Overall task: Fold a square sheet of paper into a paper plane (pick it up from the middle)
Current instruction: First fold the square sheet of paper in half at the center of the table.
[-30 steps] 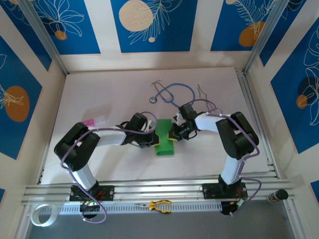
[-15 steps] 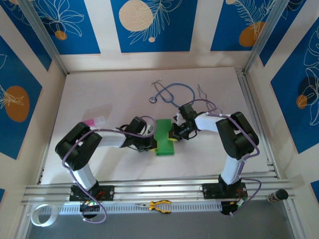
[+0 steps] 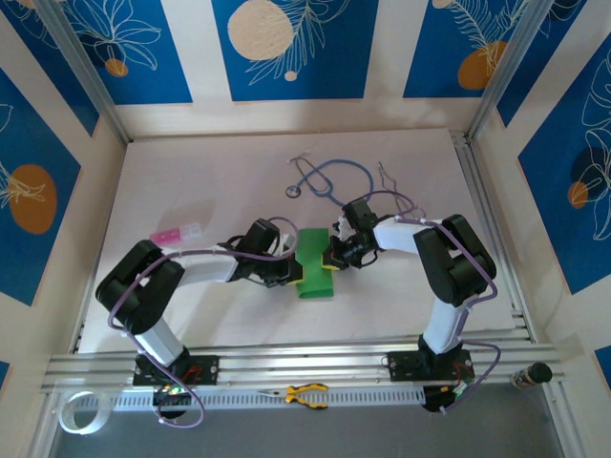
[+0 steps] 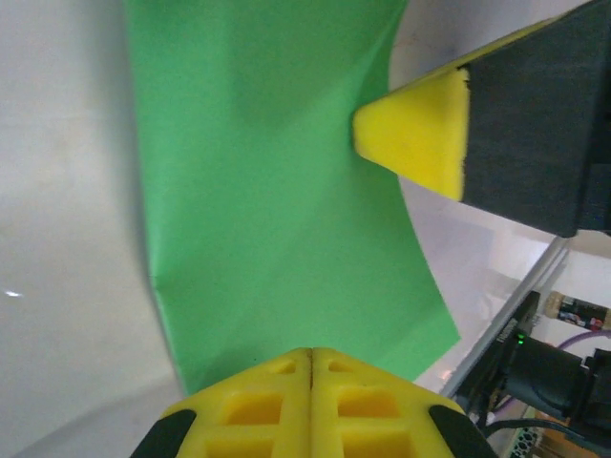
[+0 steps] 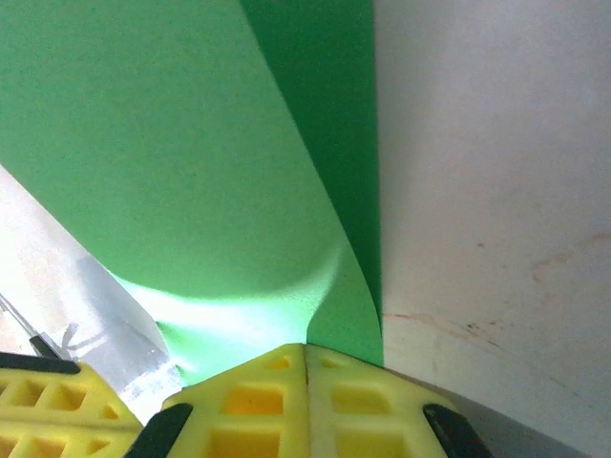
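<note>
Plainly mid-fold. Lying flat on the desk (image 3: 191,315), just to the near side of the stethoscope (image 3: 318,181): the square sheet of paper (image 3: 316,275), doubled over into a narrow band with its long side pointing toward the stethoscope, not yet any paper plane. Near and left of the stethoscope, the left end effector (image 3: 289,274), pressed fully together, tip against the band's left margin. Directly nearward of the stethoscope, the right end effector (image 3: 331,260), likewise fully closed, one yellow fingertip (image 4: 412,134) bearing on the opposite margin, with a shallow dent spreading from the contact in the left wrist view. Cannot tell from either wrist view whether a layer is nipped between the closed pads or merely pinned under them. In the right wrist view, a green flap curling up to the tip, so possibly caught there.

Handling, as a judgement: featherweight and limp, with no stiffness beyond what a crease lends. Matte face probably grippy enough against foam pads, yet prone to skate across the smooth desk when pushed from one side alone. Easily dented or torn by a hard pinch, and any stray wrinkle likely permanent. Best taken by a free edge or lifted flap near mid-length, never by a corner, with the other tip pinning the band at its stethoscope end to stop sliding. Worth pressing along the fold rather than across it, slowly, to set a straight crease.
</note>
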